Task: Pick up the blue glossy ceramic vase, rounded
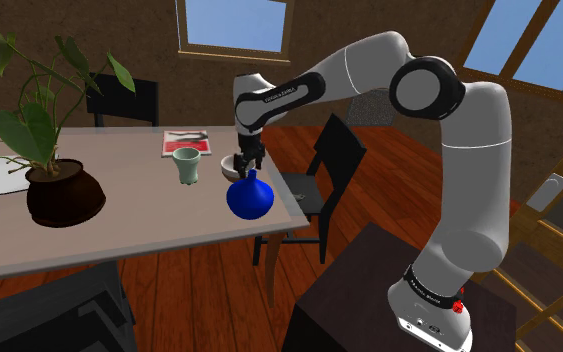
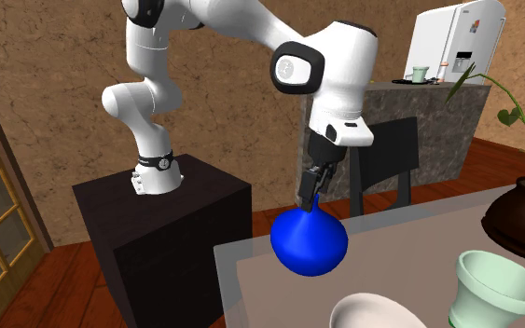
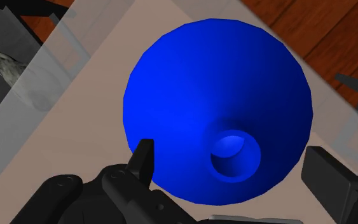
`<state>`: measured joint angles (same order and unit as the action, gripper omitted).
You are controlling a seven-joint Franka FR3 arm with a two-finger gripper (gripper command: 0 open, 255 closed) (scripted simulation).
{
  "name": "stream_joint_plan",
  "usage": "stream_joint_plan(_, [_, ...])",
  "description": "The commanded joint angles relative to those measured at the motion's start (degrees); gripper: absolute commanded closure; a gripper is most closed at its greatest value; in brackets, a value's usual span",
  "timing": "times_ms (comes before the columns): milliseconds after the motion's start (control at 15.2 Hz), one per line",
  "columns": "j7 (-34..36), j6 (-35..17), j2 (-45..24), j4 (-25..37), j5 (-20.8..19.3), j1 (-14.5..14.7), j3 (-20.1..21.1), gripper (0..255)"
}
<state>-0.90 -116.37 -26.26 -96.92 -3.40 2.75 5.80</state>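
Note:
The blue rounded vase (image 1: 249,198) stands upright on the table (image 1: 119,215), close to its corner nearest the arm. Its body (image 2: 309,244) is round and glossy with a narrow neck on top. My gripper (image 1: 246,168) hangs straight above it, fingers pointing down around the neck (image 2: 309,191). In the wrist view the neck's opening lies between the two fingertips of the gripper (image 3: 234,162). The fingers (image 3: 144,158) stand apart and do not touch the neck. The vase (image 3: 215,102) rests on the table surface.
A pale green cup (image 1: 187,164) and a white bowl (image 1: 231,163) stand just beyond the vase. A magazine (image 1: 187,142) lies farther back, and a dark potted plant (image 1: 61,190) sits at the shoulder view's left. Black chairs (image 1: 329,170) flank the table.

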Motion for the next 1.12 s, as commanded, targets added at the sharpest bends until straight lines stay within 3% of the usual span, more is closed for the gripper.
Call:
stream_joint_plan(0, [0.0, -0.3, -0.1, -0.1, 0.0, 0.0, 0.0, 255])
stream_joint_plan(594, [0.0, -0.2, -0.1, -0.1, 0.0, 0.0, 0.0, 255])
stream_joint_plan(1056, [-0.2, 4.2, 2.1, 2.1, 0.3, -0.1, 0.1, 255])
